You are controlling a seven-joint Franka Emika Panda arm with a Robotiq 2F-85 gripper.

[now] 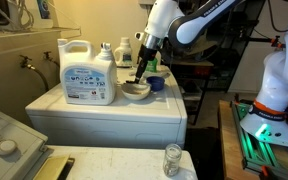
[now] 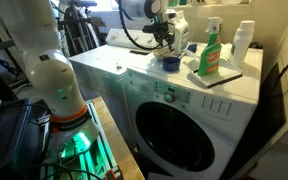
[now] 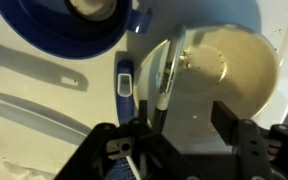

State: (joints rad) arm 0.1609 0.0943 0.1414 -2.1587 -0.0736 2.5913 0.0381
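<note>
My gripper [image 1: 139, 74] hangs over a cream bowl [image 1: 136, 90] on top of a white washing machine [image 1: 104, 110]. In the wrist view the bowl [image 3: 229, 65] lies under the jaws [image 3: 179, 125], which stand wide apart. A pale marker [image 3: 164, 90] leans on the bowl's rim right beside the left finger. A blue-handled object [image 3: 125, 85] lies next to it. A blue cup [image 3: 74, 30] stands just beside the bowl; it also shows in both exterior views [image 1: 156, 84] [image 2: 170, 63]. I cannot tell whether the finger touches the marker.
A large white detergent jug [image 1: 87, 72] stands on the washer beside the bowl. A green spray bottle [image 2: 211, 55] stands on a tray further along the washer top [image 2: 124, 65], and a white bottle stands behind the tray. A glass jar [image 1: 172, 158] sits on a second white laundry machine.
</note>
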